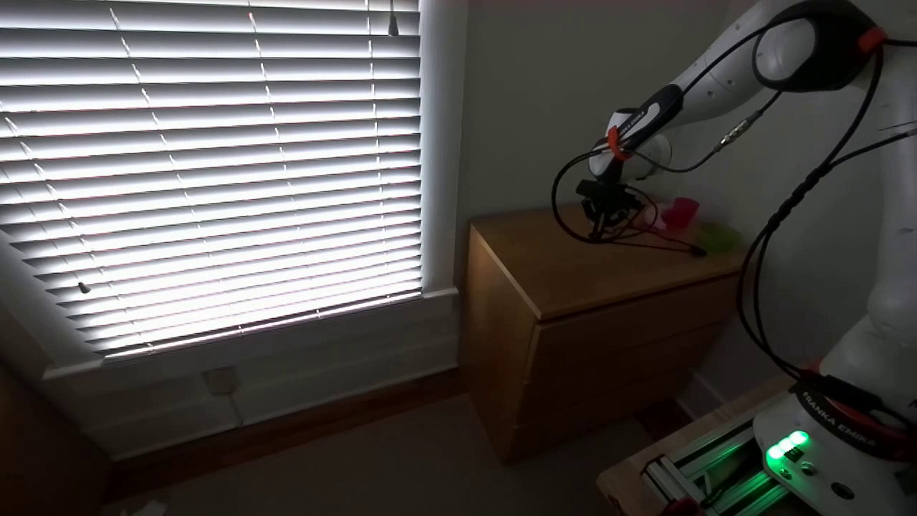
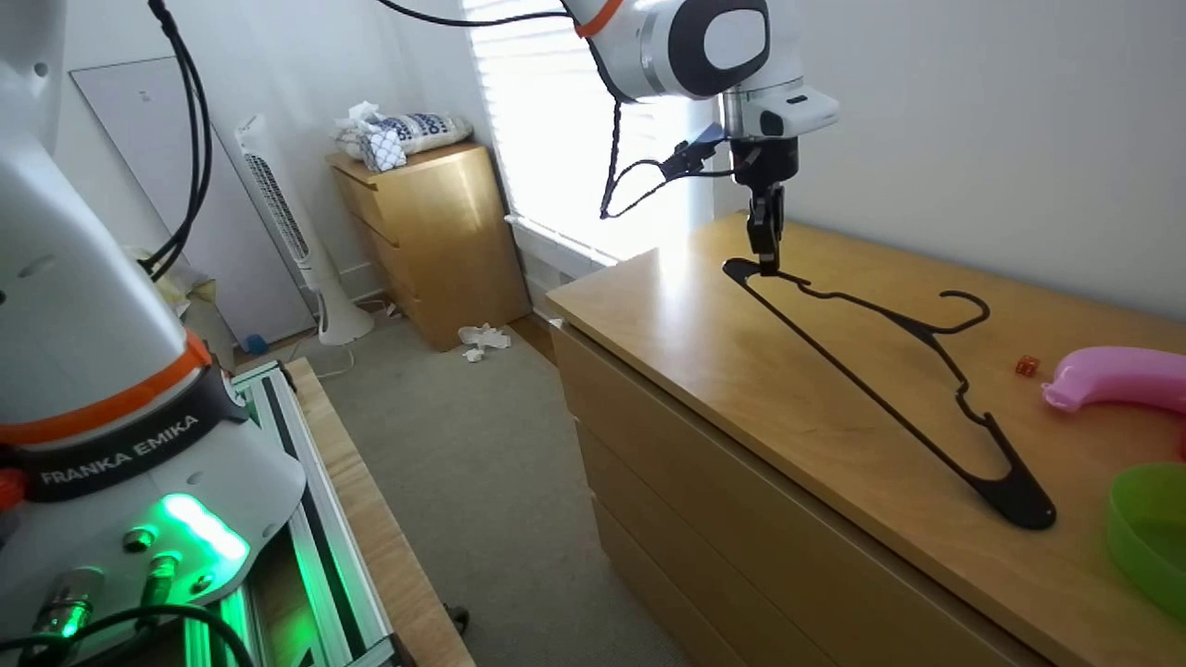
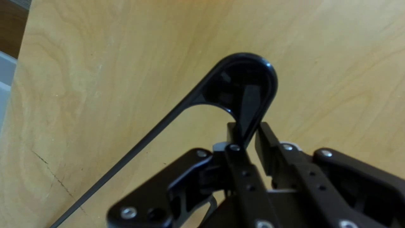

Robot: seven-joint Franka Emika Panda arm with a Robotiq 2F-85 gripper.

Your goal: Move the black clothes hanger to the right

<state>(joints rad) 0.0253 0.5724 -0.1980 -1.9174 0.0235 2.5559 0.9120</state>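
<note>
In an exterior view, the clothes hanger [image 2: 922, 329] lies on the cabinet [image 2: 686, 482], bowl [image 2: 1132, 547] to its right, wall [image 2: 1001, 139] behind

On the wooden surface [image 2: 723, 361], at three o'clock from the middle of an exterior view, a black clothes hanger [image 2: 871, 395], outline open, hook toward half past one, ends toward half past ten and half past four. At the half-past-ten end, the hand [image 2: 768, 267], pointing to six, fingers close together, tips at the hanger's arm. At three from the hanger, a small red cube [image 2: 1027, 366], just beside a glossy pink thing [image 2: 1121, 371] cut off by the edge; at four, a green bowl [image 2: 1126, 537]. Toward half past eight, the robot base [image 2: 102, 523]; at ten, a wooden cabinet [image 2: 449, 232].
</note>
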